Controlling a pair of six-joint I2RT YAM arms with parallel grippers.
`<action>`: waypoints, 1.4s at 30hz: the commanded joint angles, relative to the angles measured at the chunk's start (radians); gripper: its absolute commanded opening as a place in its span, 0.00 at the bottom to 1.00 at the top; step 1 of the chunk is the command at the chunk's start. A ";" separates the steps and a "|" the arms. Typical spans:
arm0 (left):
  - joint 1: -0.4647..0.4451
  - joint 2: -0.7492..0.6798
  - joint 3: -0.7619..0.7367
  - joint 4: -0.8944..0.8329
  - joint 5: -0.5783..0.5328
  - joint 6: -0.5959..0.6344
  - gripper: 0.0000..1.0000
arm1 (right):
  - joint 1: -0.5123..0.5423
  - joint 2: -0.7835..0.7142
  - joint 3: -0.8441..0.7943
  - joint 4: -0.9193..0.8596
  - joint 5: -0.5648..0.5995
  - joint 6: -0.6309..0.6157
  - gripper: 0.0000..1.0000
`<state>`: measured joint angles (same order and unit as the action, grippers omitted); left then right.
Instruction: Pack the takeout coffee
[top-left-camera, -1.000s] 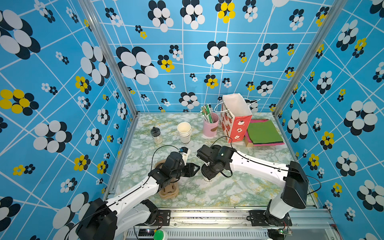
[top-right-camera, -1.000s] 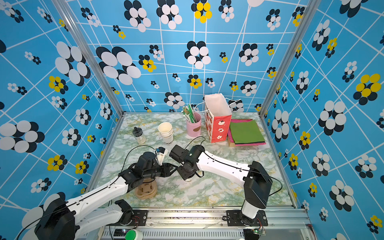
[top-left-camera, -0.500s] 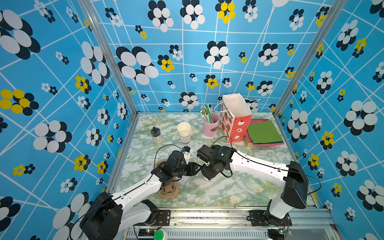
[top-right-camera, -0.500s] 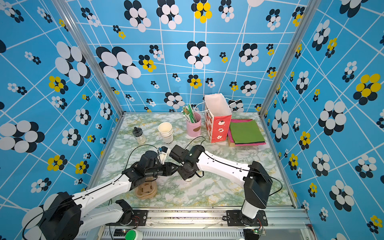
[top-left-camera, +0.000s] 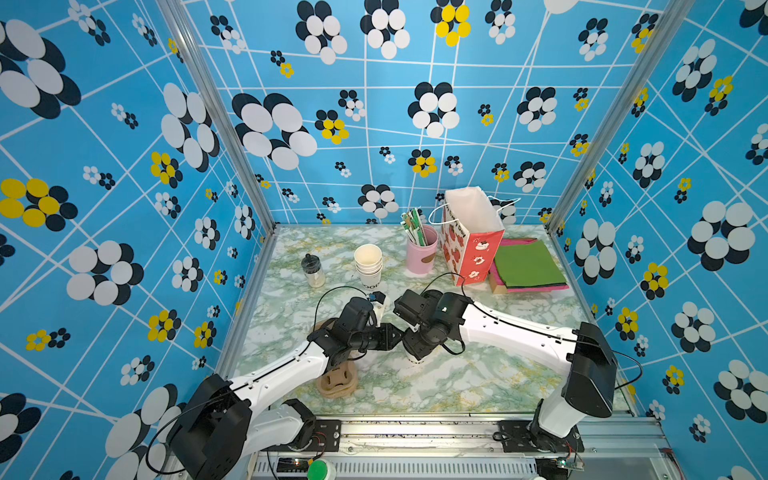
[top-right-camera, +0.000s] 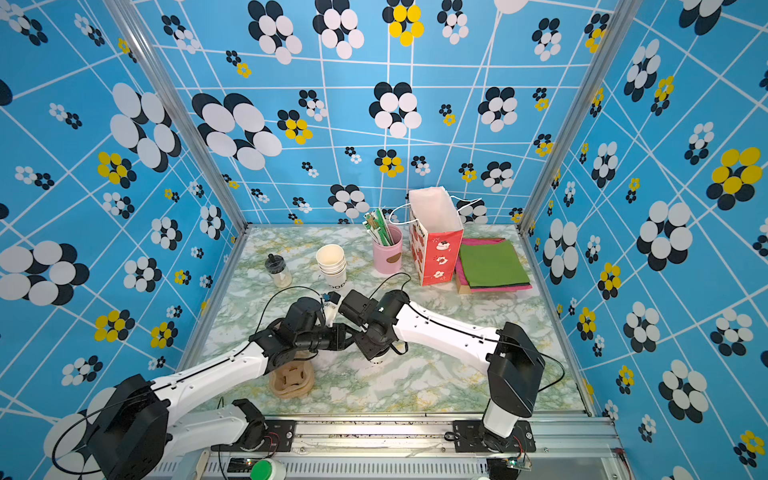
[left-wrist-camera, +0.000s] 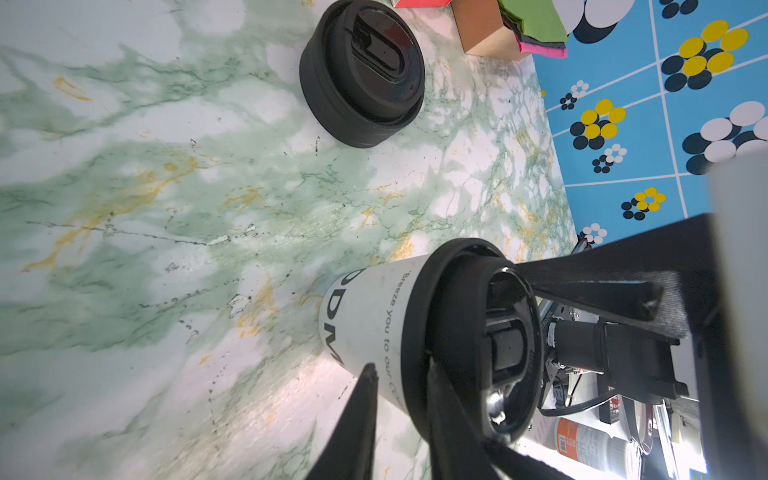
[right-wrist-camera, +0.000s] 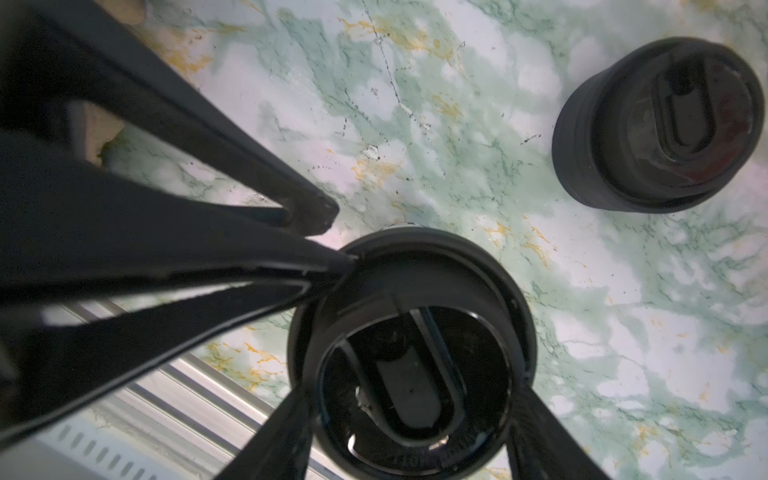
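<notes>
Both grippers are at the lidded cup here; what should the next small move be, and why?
Probably close the left gripper on the rim of the black round plastic lid: its fingertips bracket that edge with a gap left, while the right gripper flanks the lid from above, steadying the white lettered paper cup.

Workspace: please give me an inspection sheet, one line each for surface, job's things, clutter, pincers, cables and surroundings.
Surface: green-veined marble-look tabletop, fine dark specks, no spill seen.
Job's things: takeout coffee stands mid-table, black lid on it.
Clutter: stack of lidless paper cups, pile of black lids, pink cup of wrapped sticks, red gift bag, green and pink napkins, small clear jar, brown cup carriers.
Pincers: right pincer clamps the lid's sides from above; left pincer brackets the lid's rim, contact unclear.
Cables: left arm's cable and right arm's cable loop above the wrists, no snag seen.
Surroundings: blue flowered walls, aluminium front rail.
</notes>
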<state>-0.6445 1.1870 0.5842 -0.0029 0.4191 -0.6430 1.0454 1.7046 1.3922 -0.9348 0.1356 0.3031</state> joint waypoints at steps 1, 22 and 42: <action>-0.006 0.014 0.034 -0.141 -0.062 0.052 0.20 | 0.017 0.152 -0.123 -0.090 -0.096 -0.007 0.65; -0.046 0.064 0.014 -0.329 -0.141 0.090 0.11 | 0.018 0.137 -0.169 -0.076 -0.114 0.005 0.64; -0.042 0.003 0.043 -0.273 -0.091 0.060 0.19 | 0.017 0.130 -0.193 -0.058 -0.122 0.010 0.64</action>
<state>-0.6868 1.1893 0.6334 -0.0994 0.3538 -0.5903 1.0470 1.6752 1.3468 -0.8848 0.1368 0.3035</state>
